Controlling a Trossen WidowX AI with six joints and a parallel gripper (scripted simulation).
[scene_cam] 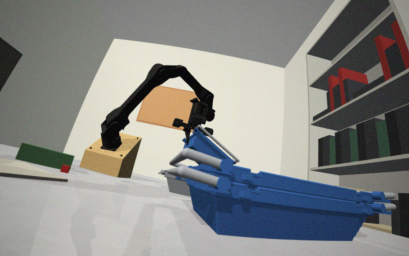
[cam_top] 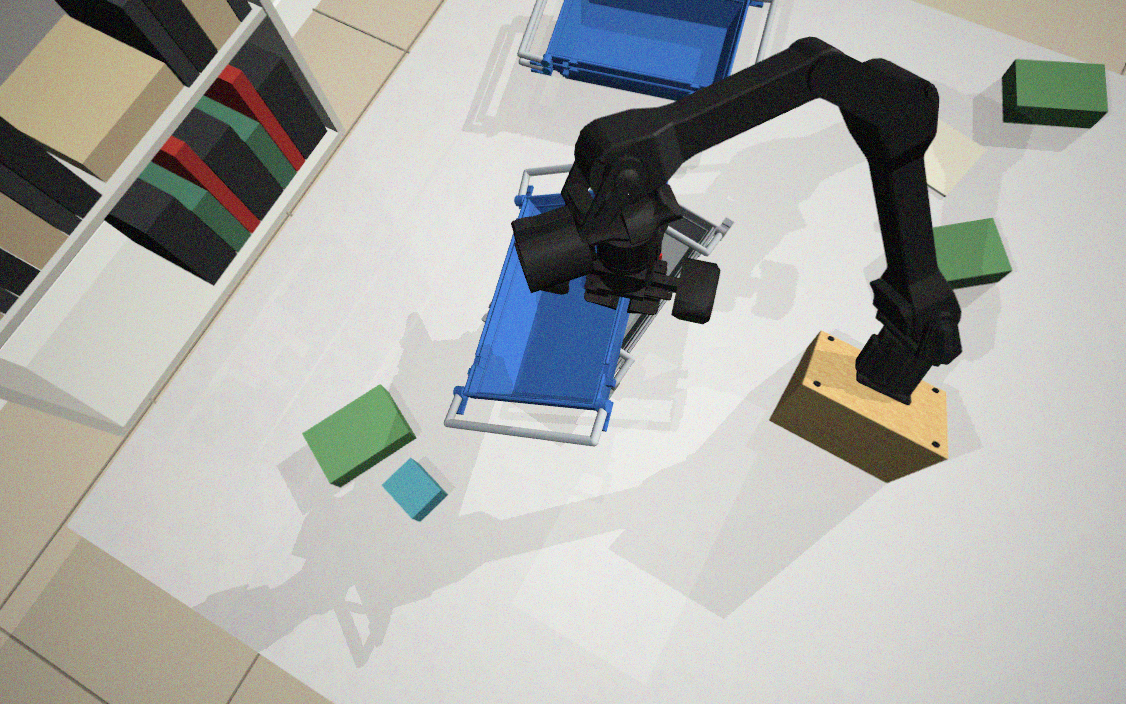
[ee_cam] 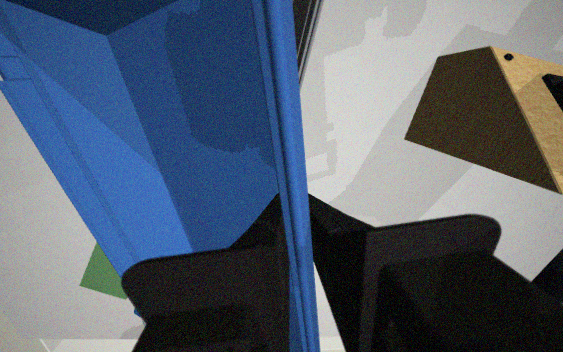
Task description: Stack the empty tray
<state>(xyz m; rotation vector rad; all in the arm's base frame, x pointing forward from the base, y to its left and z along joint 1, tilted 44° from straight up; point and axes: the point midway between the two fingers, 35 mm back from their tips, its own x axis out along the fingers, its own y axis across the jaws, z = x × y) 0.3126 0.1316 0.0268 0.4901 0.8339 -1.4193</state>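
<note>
The loaded tray (cam_top: pixel 678 250) (scene_cam: pixel 179 187) is grey and see-through and stands on the table, largely hidden under the held tray and arm. One of its grey bars (cam_top: pixel 690 241) lies in across its top at the right end; the other bar is mostly hidden. My gripper (scene_cam: pixel 187 141) (ee_cam: pixel 290 198) is shut on the long rim of the blue empty tray (cam_top: pixel 563 349) (scene_cam: pixel 210 147) (ee_cam: pixel 134 100). That tray hangs above the loaded one, turned at an angle to it, with its own wire bars (cam_top: pixel 522 434) swung out over its ends. Most of the load is hidden.
A stack of two blue trays (cam_top: pixel 646 43) (scene_cam: pixel 279 216) stands at the back in the top view. Green blocks (cam_top: pixel 357 437) (cam_top: pixel 1053 91) (cam_top: pixel 972 251), a teal block (cam_top: pixel 412 486) and a cream slab (cam_top: pixel 952 161) lie around. The arm's wooden base (cam_top: pixel 873 419) (scene_cam: pixel 104 162) stands right; a shelf (cam_top: pixel 69 384) is left.
</note>
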